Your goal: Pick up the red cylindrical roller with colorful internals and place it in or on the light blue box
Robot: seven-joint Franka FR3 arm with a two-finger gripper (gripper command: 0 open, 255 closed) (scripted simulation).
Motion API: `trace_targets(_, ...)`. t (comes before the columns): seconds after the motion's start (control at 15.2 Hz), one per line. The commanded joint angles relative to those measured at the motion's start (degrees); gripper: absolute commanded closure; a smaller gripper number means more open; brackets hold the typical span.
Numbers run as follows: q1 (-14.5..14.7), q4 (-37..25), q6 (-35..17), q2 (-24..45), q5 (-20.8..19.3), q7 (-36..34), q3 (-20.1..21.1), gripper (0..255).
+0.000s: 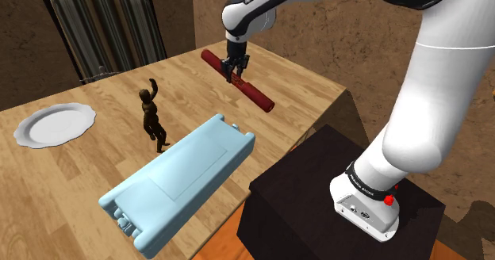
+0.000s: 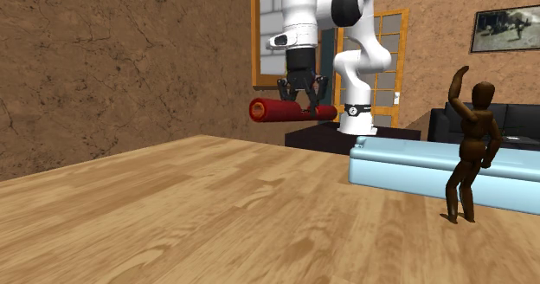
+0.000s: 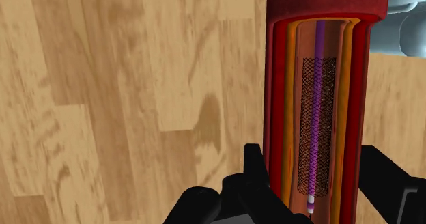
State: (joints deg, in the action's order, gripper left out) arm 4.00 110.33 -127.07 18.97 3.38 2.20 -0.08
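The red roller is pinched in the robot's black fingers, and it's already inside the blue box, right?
Not quite. The gripper does pinch the red roller, but it isn't inside the light blue box. The shoulder view shows it held apart from the box, over the wooden table.

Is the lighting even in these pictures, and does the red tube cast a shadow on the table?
Shoulder view: flat, even light on the table; no distinct shadow under the red roller. Second exterior view: the brown figure reads dark against brighter wood. Wrist view: the black fingers show almost no shading.
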Motion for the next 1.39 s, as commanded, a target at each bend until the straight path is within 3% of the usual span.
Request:
trace_targets(0.0,1.44,2.89,-1.03,-2.03,-0.11,-2.20,0.68,255)
trace_targets(0.66,9.20,12.41,-4.70,-8.48,-0.50,-14.74,5.40,255)
trace_targets(1.32,17.21,15.31,-6.40,-10.36,-1.01,-28.68,11.06,255)
